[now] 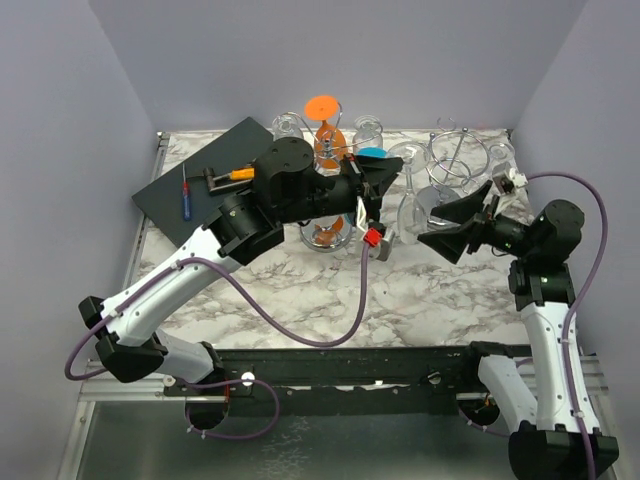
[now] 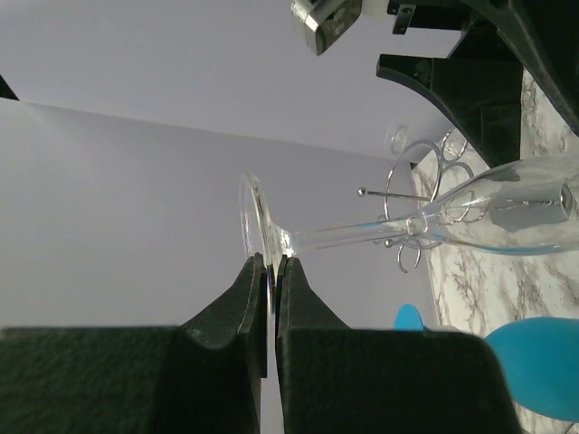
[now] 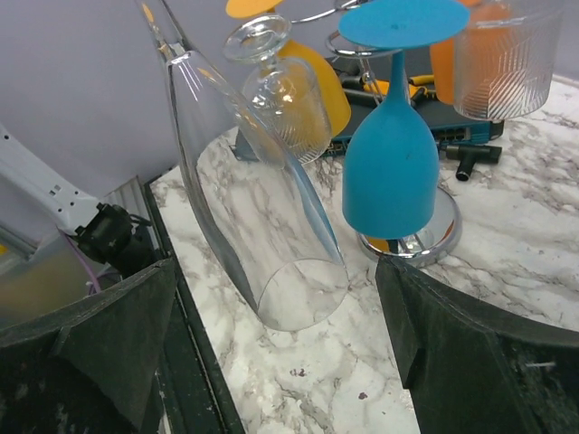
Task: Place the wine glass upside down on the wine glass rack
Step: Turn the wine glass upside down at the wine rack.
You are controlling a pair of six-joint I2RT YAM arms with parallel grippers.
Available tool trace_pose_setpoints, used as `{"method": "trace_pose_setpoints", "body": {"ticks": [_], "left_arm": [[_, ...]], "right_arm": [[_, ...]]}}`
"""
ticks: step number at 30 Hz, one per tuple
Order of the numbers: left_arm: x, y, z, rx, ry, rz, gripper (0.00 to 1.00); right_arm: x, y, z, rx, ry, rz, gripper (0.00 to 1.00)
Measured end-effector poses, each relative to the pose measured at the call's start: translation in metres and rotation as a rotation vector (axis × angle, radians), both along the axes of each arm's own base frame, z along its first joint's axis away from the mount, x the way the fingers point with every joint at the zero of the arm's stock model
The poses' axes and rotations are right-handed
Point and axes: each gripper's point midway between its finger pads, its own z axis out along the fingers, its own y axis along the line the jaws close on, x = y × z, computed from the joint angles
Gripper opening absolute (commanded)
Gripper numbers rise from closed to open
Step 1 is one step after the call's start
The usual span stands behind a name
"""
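Currently I have the left gripper (image 2: 270, 268) pinched tight on the foot rim of the clear wine glass (image 3: 262, 226). The glass hangs tilted in the air over the worktop (image 3: 534, 262), mouth lowermost. Right gripper (image 3: 271, 312) stands wide; in its wrist view the bowl shows between the two fingers, clear of both. Wire wine glass rack (image 1: 459, 160) stands farther back. Inverted blue glass (image 3: 391, 172) is just beside the bowl.

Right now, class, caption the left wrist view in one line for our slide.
Left gripper shut on the foot of a clear wine glass held sideways, wire rack beyond.
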Motion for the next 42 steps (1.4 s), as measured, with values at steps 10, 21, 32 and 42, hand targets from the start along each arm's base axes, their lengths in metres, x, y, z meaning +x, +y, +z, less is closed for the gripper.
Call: {"method": "trace_pose_setpoints", "body": {"ticks": [10, 21, 32, 42], "left_arm": [[0.008, -0.017, -0.018, 0.032, 0.018, -0.012, 0.00], [0.008, -0.019, -0.017, 0.026, 0.023, -0.014, 0.00], [0.009, -0.017, -0.017, 0.007, 0.014, -0.001, 0.00], [0.009, -0.019, -0.036, 0.046, 0.040, -0.004, 0.00]], "right_arm": [[0.018, 0.010, -0.025, -0.034, -0.041, -0.022, 1.00], [0.037, 0.032, -0.062, -0.112, -0.125, -0.116, 0.63], [0.049, 0.025, -0.060, -0.122, -0.218, -0.204, 1.00], [0.029, 0.021, -0.047, -0.152, -0.263, -0.196, 0.89]]}}
